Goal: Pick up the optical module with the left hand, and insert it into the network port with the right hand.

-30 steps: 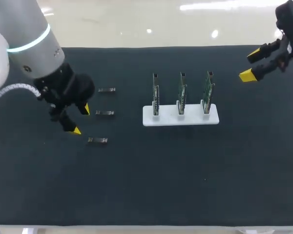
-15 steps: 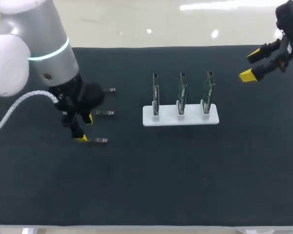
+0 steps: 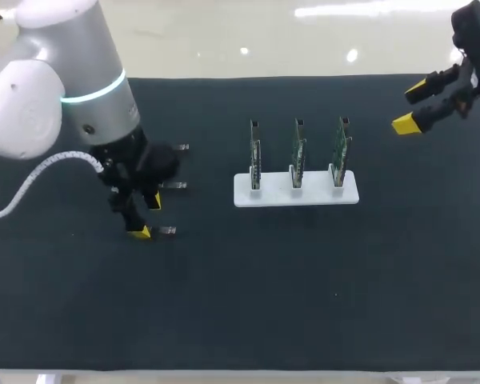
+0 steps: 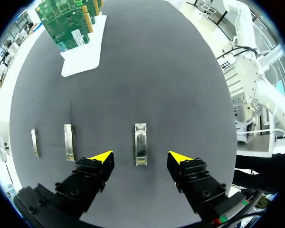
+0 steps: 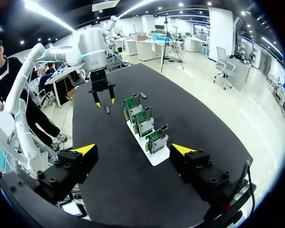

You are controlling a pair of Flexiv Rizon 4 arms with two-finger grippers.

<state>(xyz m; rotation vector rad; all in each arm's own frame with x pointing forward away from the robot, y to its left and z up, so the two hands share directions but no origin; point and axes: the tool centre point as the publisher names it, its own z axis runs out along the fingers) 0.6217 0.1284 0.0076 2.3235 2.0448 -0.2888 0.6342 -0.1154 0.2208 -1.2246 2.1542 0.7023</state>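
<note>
Step in hand: as I judge it, lowering the left end effector (image 3: 148,216) over one optical module (image 3: 166,230) for the pick-up; the grasp is not yet made.
Left end effector state: fingers spread wide and holding nothing, with a yellow tip on either side of the module's near end and neither one touching it.
Target module: flat on the table (image 3: 304,304), well to the left of the white base (image 3: 296,194), and the nearest to the robot of the three modules there.
Alignment: in the left wrist view the module (image 4: 140,145) runs lengthwise away from the end effector (image 4: 141,159), about centred in the gap. The fingers would therefore close across its narrow width.
Doing it well: go straight down until the tips are almost at the table surface. Close evenly, so that both pads meet the long sides together. Grip near the middle of its length, leaving an end free for the right arm to take.
Neighbours: the two other modules (image 4: 69,141) lie farther from the robot, on the same side of the white base. The middle one is just beside one finger, so avoid any sideways drift.
Right end effector (image 3: 412,106): open and empty, held high and well to the right of the white base.
Destination: three upright circuit boards (image 3: 297,152) stand in the white base; I cannot make out their ports.
Risk: a thin, flat part could skid or tip up if one finger lands first.
</note>
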